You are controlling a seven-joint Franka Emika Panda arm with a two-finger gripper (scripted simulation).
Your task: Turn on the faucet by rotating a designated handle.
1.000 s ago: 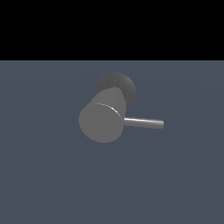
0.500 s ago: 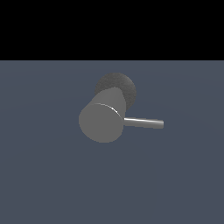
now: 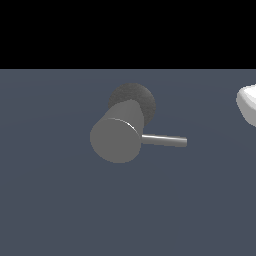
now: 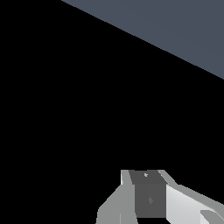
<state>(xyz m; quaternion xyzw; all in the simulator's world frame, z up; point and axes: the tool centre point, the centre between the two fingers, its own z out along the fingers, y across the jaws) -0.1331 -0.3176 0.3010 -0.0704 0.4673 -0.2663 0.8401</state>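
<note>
The faucet (image 3: 116, 137) is a thick matte grey cylinder, its flat round end facing the camera, on a darker speckled round base (image 3: 137, 97). The handle (image 3: 165, 140), a thin shiny grey rod, sticks out from the cylinder toward the exterior view's right. A white part of my arm (image 3: 247, 104) shows at the exterior view's right edge, well apart from the handle's tip. In the wrist view my gripper (image 4: 146, 177) shows only as grey and white finger parts against black. Nothing is visible in it, and its jaw gap is unclear. Neither faucet nor handle appears in the wrist view.
The faucet stands on a flat blue-grey floor (image 3: 60, 200) that stretches out on all sides of it. A wedge of the same floor (image 4: 175, 26) shows in the wrist view. Beyond the floor's far edge is black.
A white part of my arm has come into the exterior view at its right edge. Faucet and handle have not moved.
</note>
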